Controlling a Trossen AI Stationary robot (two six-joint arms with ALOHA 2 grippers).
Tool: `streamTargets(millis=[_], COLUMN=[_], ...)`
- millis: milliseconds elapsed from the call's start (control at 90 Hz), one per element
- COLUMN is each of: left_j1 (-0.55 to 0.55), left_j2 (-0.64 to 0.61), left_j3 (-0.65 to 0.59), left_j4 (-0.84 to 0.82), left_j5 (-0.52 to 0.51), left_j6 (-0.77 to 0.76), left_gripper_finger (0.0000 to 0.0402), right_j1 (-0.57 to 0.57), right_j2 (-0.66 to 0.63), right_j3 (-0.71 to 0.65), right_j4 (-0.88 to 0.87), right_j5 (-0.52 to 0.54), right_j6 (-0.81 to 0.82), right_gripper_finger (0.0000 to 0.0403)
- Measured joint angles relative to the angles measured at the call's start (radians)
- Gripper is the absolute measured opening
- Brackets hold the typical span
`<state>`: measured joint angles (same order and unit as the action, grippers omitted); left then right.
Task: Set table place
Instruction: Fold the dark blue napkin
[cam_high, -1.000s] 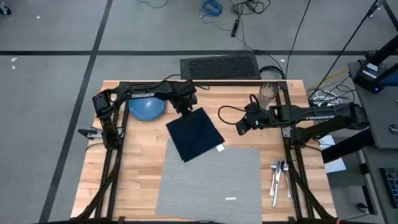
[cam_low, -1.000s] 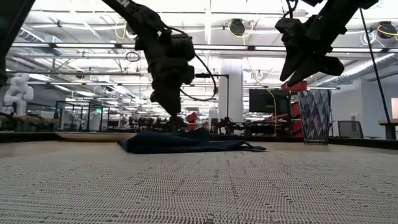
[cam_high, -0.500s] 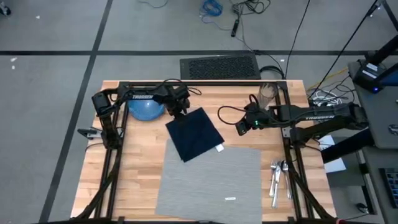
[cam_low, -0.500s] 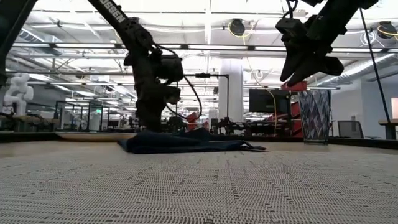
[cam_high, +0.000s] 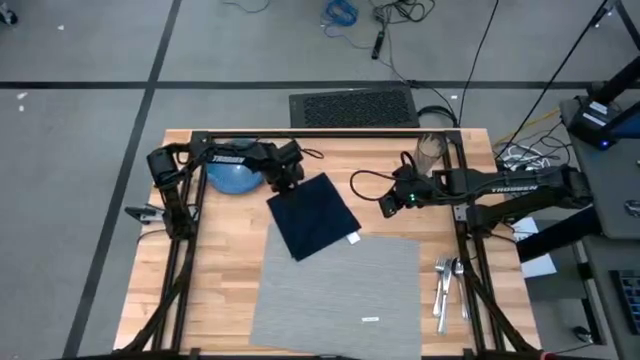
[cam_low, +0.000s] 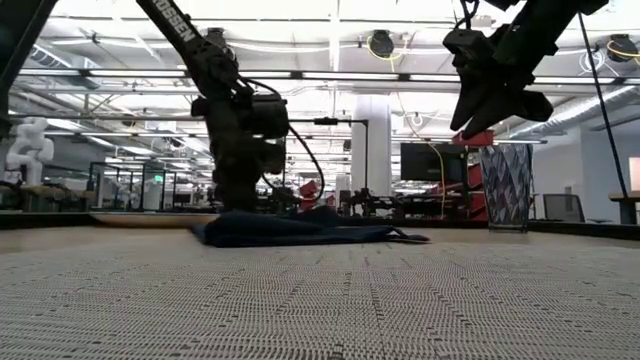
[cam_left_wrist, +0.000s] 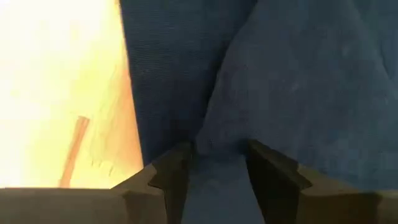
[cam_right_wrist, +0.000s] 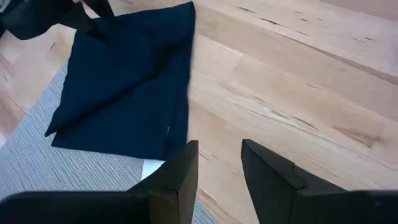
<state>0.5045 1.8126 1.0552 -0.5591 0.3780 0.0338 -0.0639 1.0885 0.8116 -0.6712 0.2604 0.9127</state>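
**Napkin corner between open fingers**

Now the left gripper (cam_high: 285, 181) sits low at the far corner of the dark napkin (cam_high: 313, 215), its fingers (cam_left_wrist: 171, 177) open about a fold of the cloth. Over the last second that arm has pulled back toward the blue bowl (cam_high: 232, 178), but the napkin's far corner has not moved, so the cloth is probably still to be repositioned for the setting. The napkin's near corner still overlaps the far-left edge of the grey placemat (cam_high: 340, 295), which lies at the near middle of the table (cam_high: 225, 270). The right gripper (cam_high: 387, 205) hovers with fingers apart, above bare wood right of the napkin. Open wood lies left of the placemat; cutlery (cam_high: 447, 285) and a glass (cam_high: 430, 150) crowd the right.
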Motion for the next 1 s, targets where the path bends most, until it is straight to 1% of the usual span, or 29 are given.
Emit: streamTargets(millis=[111,144,211,300,467,722,844,1000], left_j1=[0.001,0.001,0.001,0.000,0.002,-0.005,-0.019,-0.063], left_j2=[0.001,0.001,0.001,-0.004,-0.033,-0.082,-0.090,-0.091], left_j3=[-0.001,-0.001,-0.001,-0.001,0.006,0.007,0.007,0.007], left_j4=[0.023,0.032,0.038,0.033,0.019,0.060,0.065,0.093], left_j5=[0.060,0.077,0.109,0.134,0.148,0.200,0.224,0.262], left_j6=[-0.002,-0.002,-0.002,-0.003,-0.012,-0.060,-0.089,-0.108], left_gripper_finger=[0.0028,0.0015,0.0006,0.0002,0.0001,0.0000,0.0000,0.0000], right_j1=[0.000,0.000,0.000,0.000,0.000,0.000,0.000,0.000], right_j2=[0.000,0.000,0.000,0.000,0.000,0.000,0.001,0.000], right_j3=[0.000,0.000,0.000,0.000,0.000,0.000,0.000,0.000], right_j4=[0.000,0.000,0.000,0.000,0.000,-0.003,-0.002,0.007], right_j5=[0.000,0.000,0.000,0.000,0.000,0.000,0.000,0.000], right_j6=[0.002,0.003,0.003,0.003,0.003,0.003,0.003,0.003], right_gripper_finger=[0.0110,0.0110,0.0110,0.0110,0.0110,0.0110,0.0110,0.0110])
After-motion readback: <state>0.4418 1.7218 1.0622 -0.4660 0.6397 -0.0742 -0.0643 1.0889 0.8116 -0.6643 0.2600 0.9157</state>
